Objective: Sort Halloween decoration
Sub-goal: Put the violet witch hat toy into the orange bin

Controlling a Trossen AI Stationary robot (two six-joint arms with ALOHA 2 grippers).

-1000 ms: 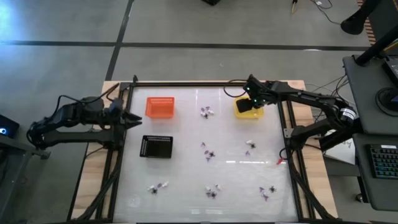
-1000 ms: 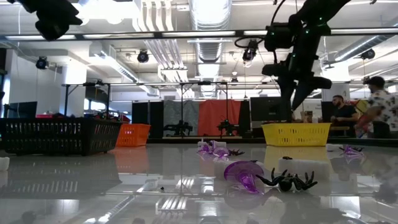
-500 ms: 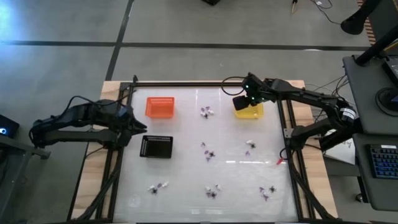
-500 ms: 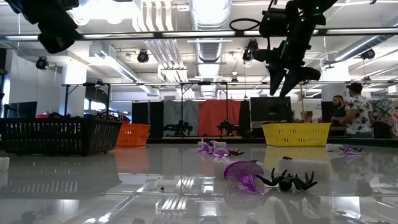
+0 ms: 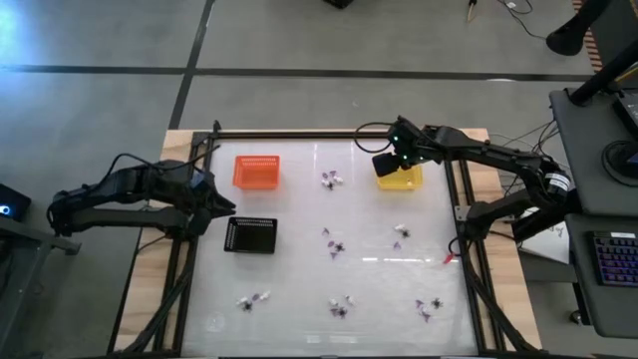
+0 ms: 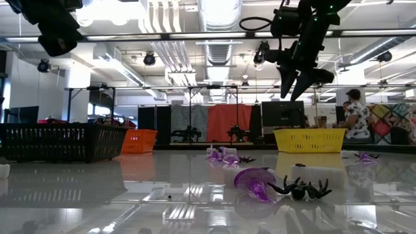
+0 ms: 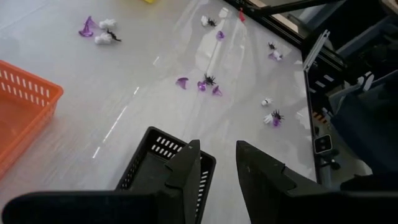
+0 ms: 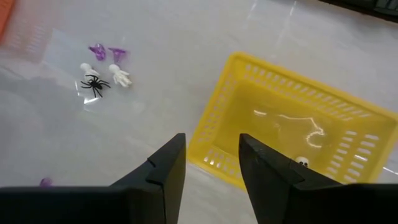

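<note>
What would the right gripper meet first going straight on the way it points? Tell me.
Probably the yellow basket: the right gripper, open and empty, points at its near wall. Depth is unclear.

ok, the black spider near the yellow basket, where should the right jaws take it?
Judging by its pose, take the black spider by the central body, from straight above. It lies flat with thin legs splayed, so a side approach likely only catches legs. Mind the white figure close beside it.
</note>
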